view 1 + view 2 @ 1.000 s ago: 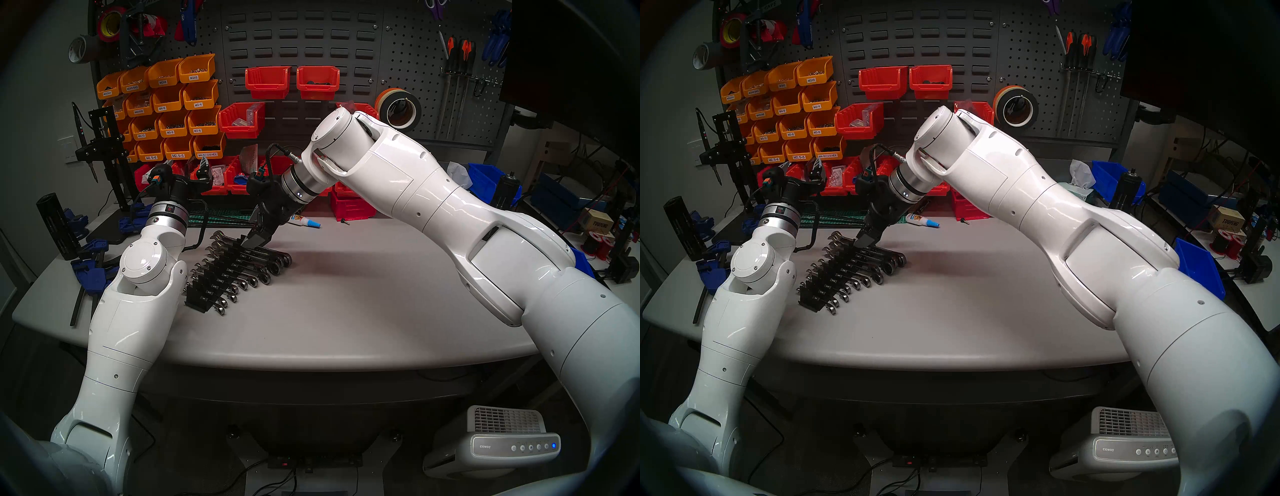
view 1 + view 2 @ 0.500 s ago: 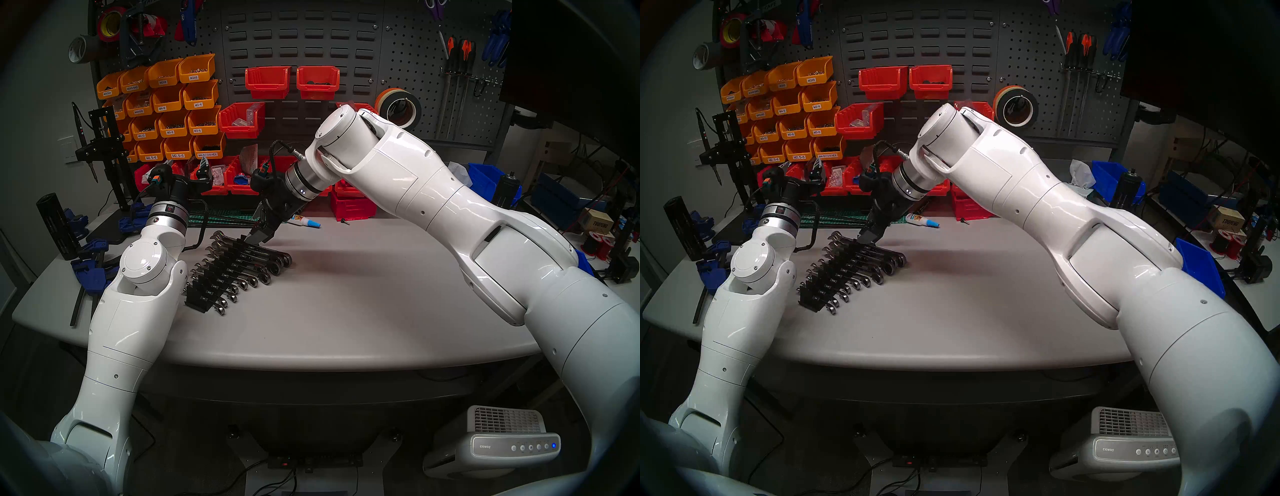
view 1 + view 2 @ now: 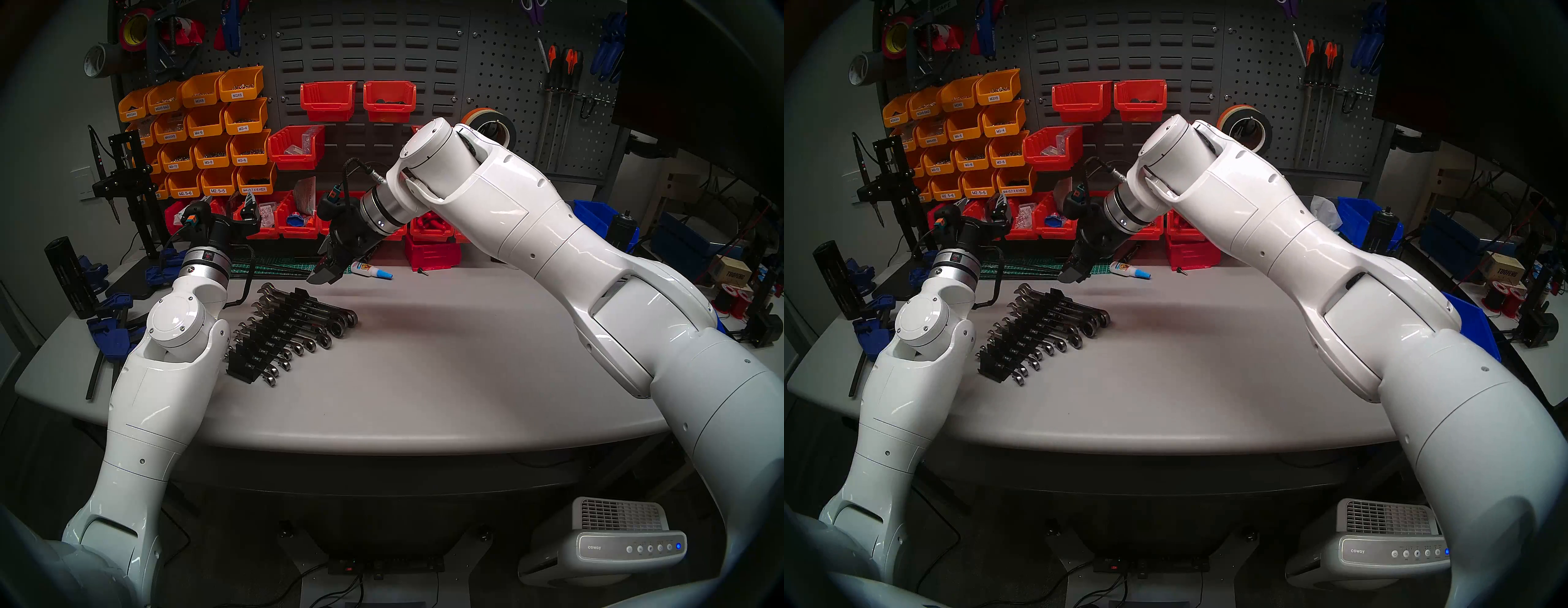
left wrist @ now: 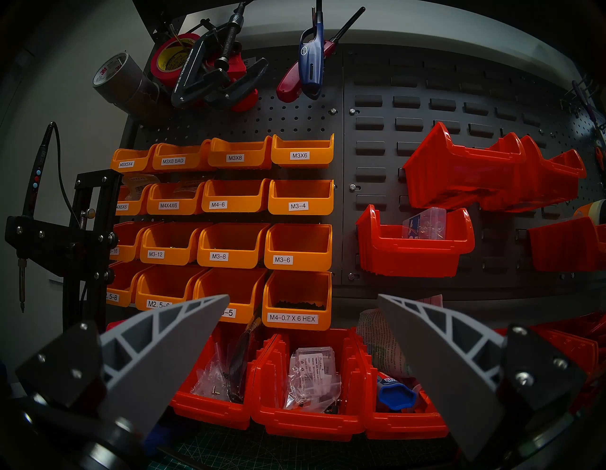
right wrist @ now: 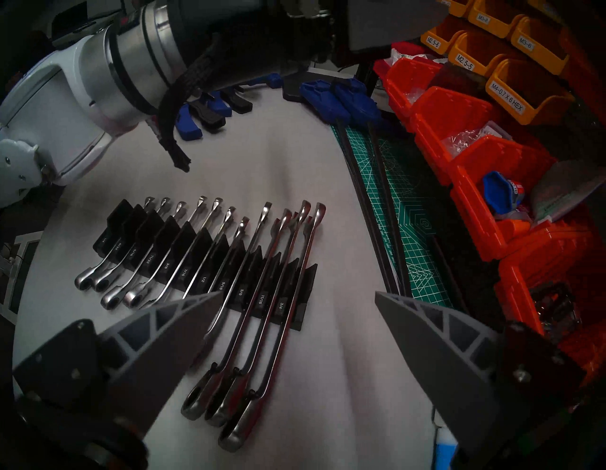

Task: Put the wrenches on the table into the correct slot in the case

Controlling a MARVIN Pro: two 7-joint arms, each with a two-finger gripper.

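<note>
Right gripper (image 3: 323, 277): risen off the case (image 3: 271, 335), jaws spread, empty.
Left gripper (image 4: 303, 328): unmoved, jaws spread.
Wrenches (image 5: 262, 295): all slotted.

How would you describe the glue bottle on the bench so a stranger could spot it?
Start at the grey table. Behind the black wrench rack, near the red bins, the glue bottle lies on its side: small, white, with a blue cap, unlike the chrome wrenches nearby.

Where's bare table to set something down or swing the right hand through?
Bare: the wide stretch of table right of the wrench rack, out to the front edge and under the right arm. Crowded: the back edge by the red bins and glue bottle; blue clamps on the left.
</note>
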